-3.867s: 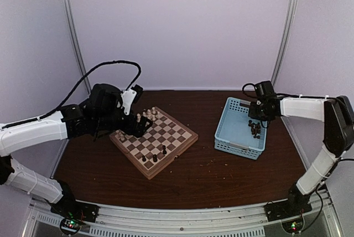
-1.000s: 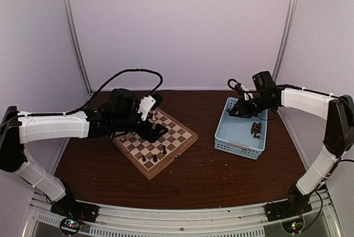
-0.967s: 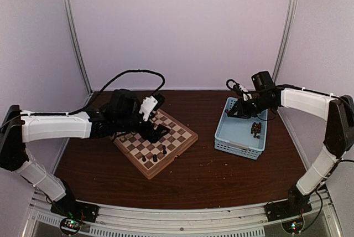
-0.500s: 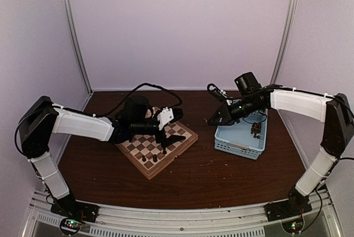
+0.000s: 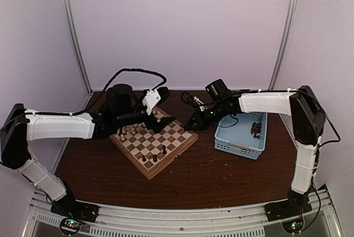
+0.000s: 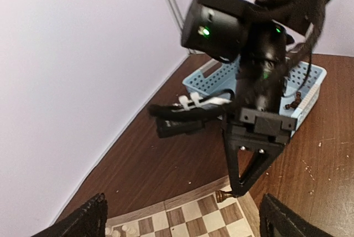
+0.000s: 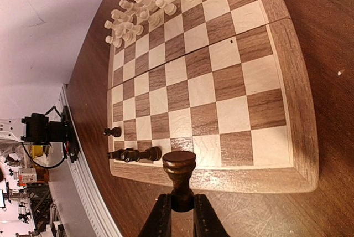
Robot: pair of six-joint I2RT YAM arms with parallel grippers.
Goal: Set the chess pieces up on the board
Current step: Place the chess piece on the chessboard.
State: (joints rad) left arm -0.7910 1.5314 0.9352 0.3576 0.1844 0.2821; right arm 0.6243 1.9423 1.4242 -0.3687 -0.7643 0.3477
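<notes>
Right gripper (image 7: 182, 206) has swung to the square checkered wooden board (image 7: 301, 137), clenched on a dark brown turned chessman (image 7: 180, 168); cream chessmen (image 7: 149, 4) stand ranked there, few dark ones (image 7: 135, 154) placed

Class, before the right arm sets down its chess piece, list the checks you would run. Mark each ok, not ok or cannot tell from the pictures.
1. Grip: the right gripper is shut on the dark piece: ok.
2. Position: the dark piece is over a square of the board: not ok; it is only at the border.
3. Target: the squares nearest it are bare: ok.
4. Other arm: the left gripper is open and empty: ok.
5. Path: the left gripper is out of the way: cannot tell; it hangs over the board close by.
6. The cream pieces are away from the drop: ok; they are at the far side.
</notes>
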